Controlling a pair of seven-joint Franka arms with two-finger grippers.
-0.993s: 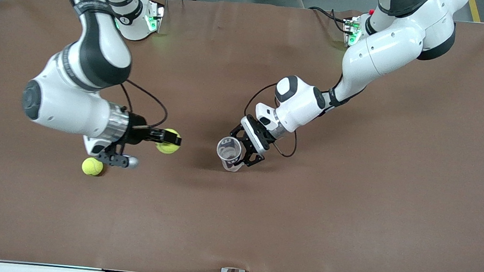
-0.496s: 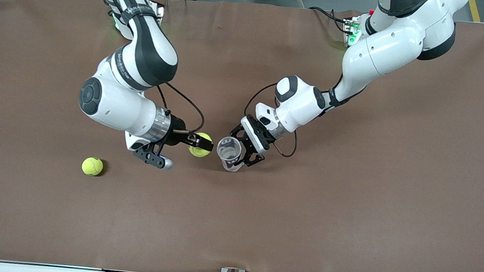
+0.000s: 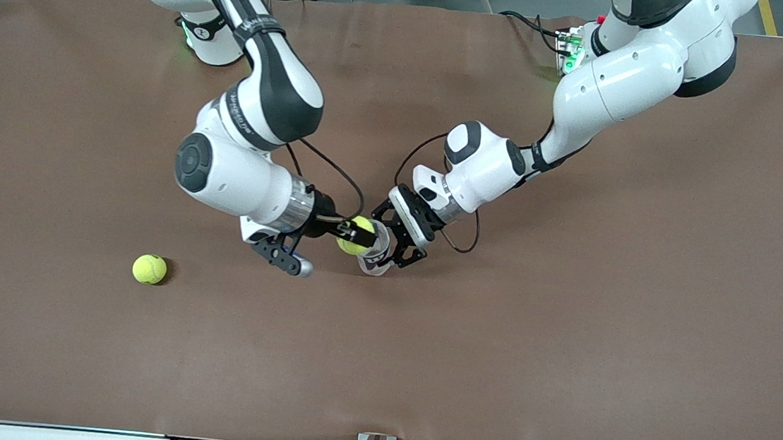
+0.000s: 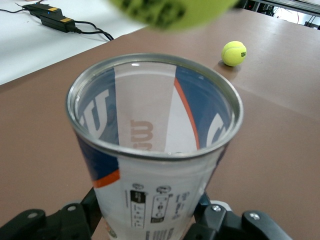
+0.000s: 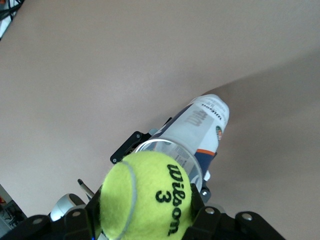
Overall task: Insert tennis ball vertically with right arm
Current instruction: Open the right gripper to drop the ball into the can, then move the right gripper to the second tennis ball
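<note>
My right gripper [image 3: 355, 235] is shut on a yellow tennis ball [image 3: 354, 236] marked Wilson 3 [image 5: 146, 196] and holds it just over the open mouth of a clear tennis-ball can [image 3: 376, 254]. My left gripper [image 3: 389, 248] is shut on the can [image 4: 152, 145], which is held tilted above the table. In the left wrist view the held ball [image 4: 172, 11] shows blurred over the can's metal rim. In the right wrist view the can [image 5: 195, 132] lies right under the ball.
A second tennis ball [image 3: 149, 269] lies on the brown table [image 3: 567, 320] toward the right arm's end; it also shows in the left wrist view [image 4: 234, 53]. A black power adapter and cable [image 4: 55, 22] lie off the table's edge.
My right arm has carried the ball from near the loose ball across toward the can, and now holds it over the can's mouth. The left arm and can have stayed still.
</note>
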